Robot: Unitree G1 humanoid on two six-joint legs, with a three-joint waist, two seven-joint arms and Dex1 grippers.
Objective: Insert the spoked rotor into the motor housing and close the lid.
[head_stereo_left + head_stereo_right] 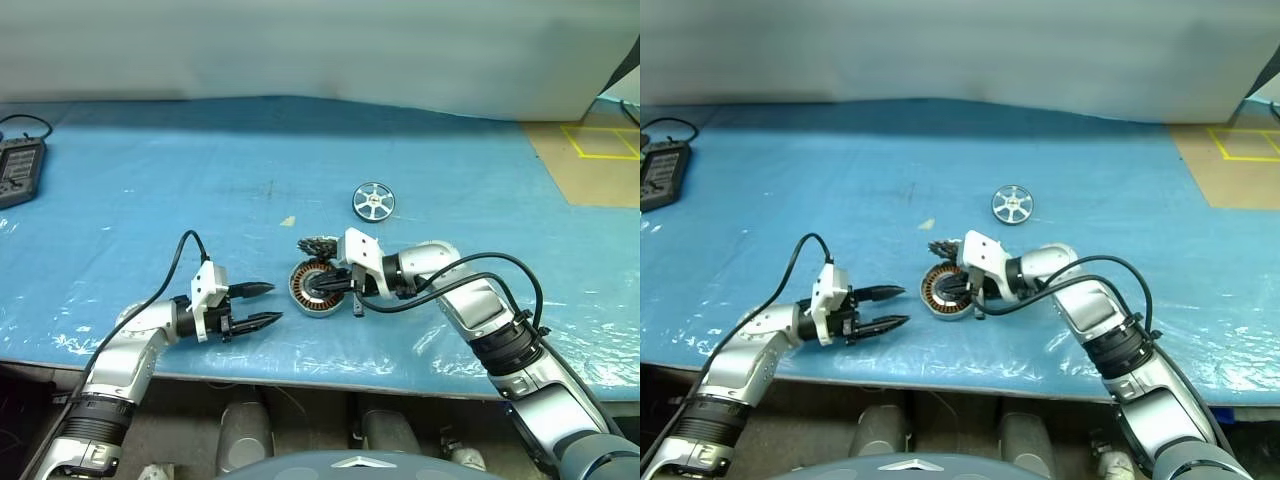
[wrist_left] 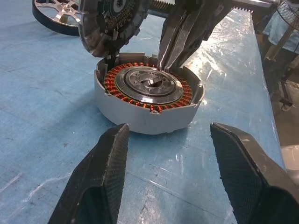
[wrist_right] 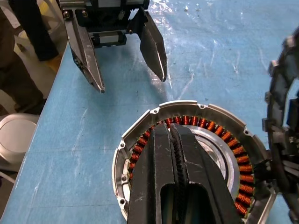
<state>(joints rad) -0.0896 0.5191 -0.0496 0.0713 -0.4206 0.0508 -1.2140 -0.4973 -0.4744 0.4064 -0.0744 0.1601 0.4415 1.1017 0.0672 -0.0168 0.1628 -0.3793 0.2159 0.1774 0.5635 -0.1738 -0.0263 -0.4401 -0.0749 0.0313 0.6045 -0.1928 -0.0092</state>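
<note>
Copper windings ring the motor housing (image 2: 148,100), which sits open-faced on the blue table cover (image 1: 150,190) near the front edge, between the two arms. Its silver rim encloses the orange-brown coils and a flat metal centre. The lid (image 2: 111,21) stands tilted on edge at the housing's far rim, its dark-and-light segmented face turned toward the housing; it touches or nearly touches the rim, though which cannot be told. The right gripper (image 3: 174,140) reaches over the housing with its two black fingers pressed together, their tips above the coil ring near the centre plate; whether they touch the metal cannot be told. The left gripper (image 1: 262,305) hovers just beside the housing on the opposite side, pointing at it, fingers spread apart and holding nothing. The spoked rotor (image 1: 373,201) lies flat on the cover farther back, well apart from the housing. A dark handheld device (image 1: 20,170) with a cable rests at the far left edge.
</note>
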